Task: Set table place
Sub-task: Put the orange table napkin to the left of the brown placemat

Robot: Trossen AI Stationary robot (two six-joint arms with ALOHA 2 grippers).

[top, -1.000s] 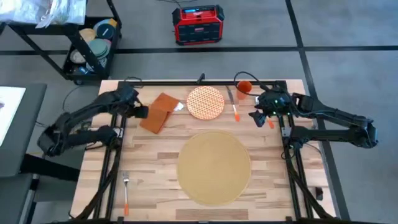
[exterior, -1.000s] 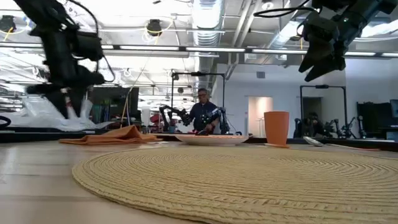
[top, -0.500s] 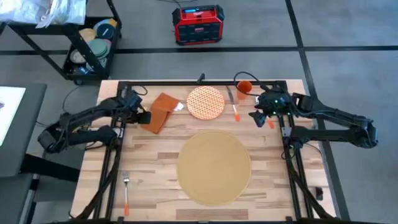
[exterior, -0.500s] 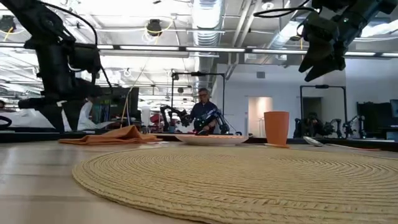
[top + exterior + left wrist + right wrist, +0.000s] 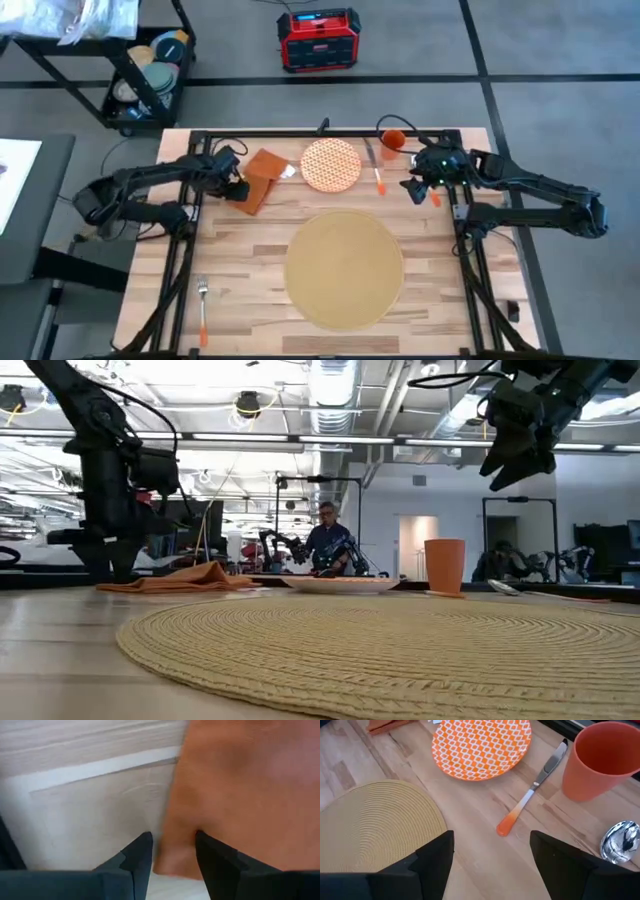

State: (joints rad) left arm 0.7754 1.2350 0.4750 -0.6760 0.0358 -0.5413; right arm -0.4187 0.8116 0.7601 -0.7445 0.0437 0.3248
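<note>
The table holds the round woven placemat near its middle. Beyond the placemat lie an orange-and-white plate and a rust-orange napkin. My left gripper is open and down at table height beside the napkin's near left corner. One finger is over the cloth and the other over bare wood. My right gripper hangs open well above the table, right of the plate, with nothing between its fingers. My left gripper points down at the napkin's near left corner, with the cloth's edge running between its two fingers. I cannot tell whether the fingertips touch the cloth. The napkin lies flat on the table.
An orange cup stands at the far right, with a knife between it and the plate. A spoon lies close to my right gripper. A fork lies near the front left edge. Beyond the table stand a cart and a red box.
My left gripper has moved toward the table's right, up to the napkin's corner, and has come down to table height. The napkin and the other things have stayed in place.
</note>
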